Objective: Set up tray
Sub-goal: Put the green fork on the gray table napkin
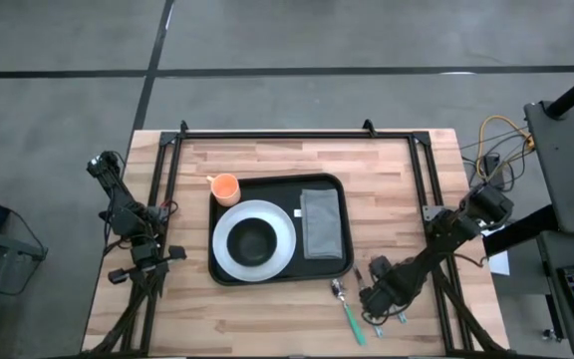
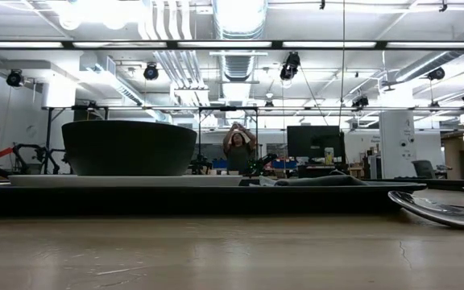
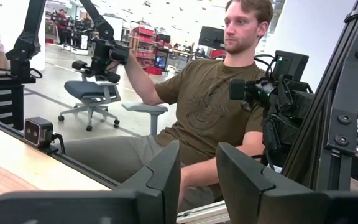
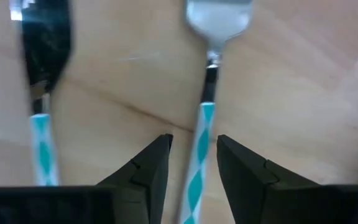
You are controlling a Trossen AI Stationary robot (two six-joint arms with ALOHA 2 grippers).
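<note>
Fork (image 4: 199, 155) handle sits between the right end effector's (image 4: 193, 163) parted fingers, beside the tray (image 1: 339, 267); left end effector (image 3: 197, 180) open.

Right gripper (image 1: 370, 296) sits low over the table (image 1: 267, 319), just off the tray (image 1: 339, 261) at its near right corner. Fork (image 4: 210, 74): handle runs between the gripper's fingers, head ahead of them. Spoon (image 1: 345, 309) lies on the table just beside the gripper, on the tray side, roughly parallel to the fork. Tray is beyond and left of the gripper; on it, plate (image 1: 229, 261) with bowl (image 1: 254, 240) in it, napkin (image 1: 320, 223) on the side nearer the gripper. Cup (image 1: 225, 186) at the tray's far left corner, farthest from the gripper. Left gripper (image 3: 194, 171) is well apart, at the table's left edge.
</note>
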